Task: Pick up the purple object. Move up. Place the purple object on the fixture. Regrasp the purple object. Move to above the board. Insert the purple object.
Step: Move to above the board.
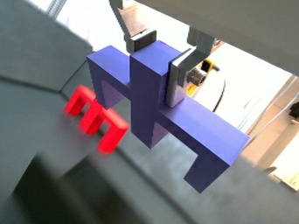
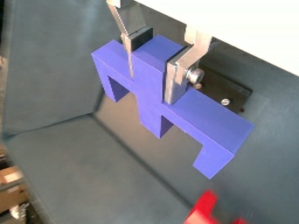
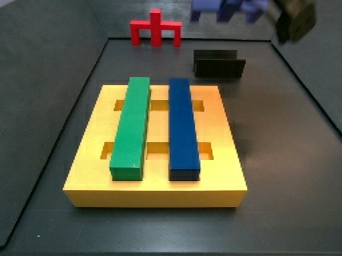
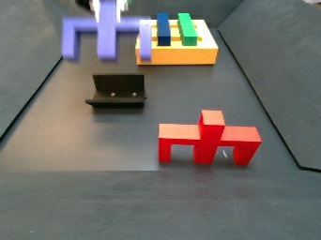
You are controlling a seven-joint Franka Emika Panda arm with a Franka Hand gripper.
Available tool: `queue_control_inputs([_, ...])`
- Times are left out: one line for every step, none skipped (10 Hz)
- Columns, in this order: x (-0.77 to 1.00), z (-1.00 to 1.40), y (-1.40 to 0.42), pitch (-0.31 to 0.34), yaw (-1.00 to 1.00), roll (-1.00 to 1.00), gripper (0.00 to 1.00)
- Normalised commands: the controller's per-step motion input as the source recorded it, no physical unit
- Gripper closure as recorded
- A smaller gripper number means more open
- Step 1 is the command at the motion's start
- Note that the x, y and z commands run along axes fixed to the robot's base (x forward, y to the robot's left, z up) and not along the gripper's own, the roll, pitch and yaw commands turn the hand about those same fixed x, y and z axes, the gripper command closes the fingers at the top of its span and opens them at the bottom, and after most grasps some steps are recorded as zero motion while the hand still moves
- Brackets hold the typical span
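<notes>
Clamped on the central post of the purple object (image 1: 158,105), one pincer (image 1: 163,54), both silver fingers (image 2: 181,72) pressed flat against opposite faces of that post, dark pads against the purple. Seen the same way in both wrist views (image 2: 158,52), with the purple object (image 2: 163,101) hanging under the fingers, its two legs pointing down, clear of the table (image 2: 70,175).

One purple object, held aloft: blurred in a side view (image 4: 103,33), above and behind the fixture (image 4: 116,92); cut off by the top edge in a side view (image 3: 225,9), only its lower part showing. Pincer body there only a dark smear at the upper right corner (image 3: 297,18); fingers not made out.

One fixture, dark, standing on the table, beside the far end of the board in a side view (image 3: 219,66).

One red piece, upright, near the camera in a side view (image 4: 208,139), far at the back in a side view (image 3: 156,30), partly cut off in a wrist view (image 2: 205,210).

One yellow board (image 3: 158,185) bearing two bars: one green (image 3: 130,127), one blue (image 3: 182,127), lying parallel.
</notes>
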Motion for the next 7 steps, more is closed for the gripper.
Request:
queue_control_inputs([0.0, 1.4, -0.02, 0.011, -0.01, -0.02, 1.0])
queue_control_inputs([0.0, 1.4, -0.01, 0.02, -0.01, -0.01, 1.0])
queue_control_inputs([0.01, 0.8, -0.02, 0.039, -0.01, -0.01, 1.0])
queue_control_inputs([0.03, 0.33, -0.01, 0.062, 0.0, 0.01, 1.0])
queue_control_inputs([0.05, 0.17, -0.02, 0.07, 0.01, 0.01, 1.0])
queue_control_inputs([-0.92, 0.27, -1.4, 0.102, -0.01, -1.0, 1.0])
queue_control_inputs([-0.94, 0.26, -1.4, 0.097, 0.0, -1.0, 1.0])
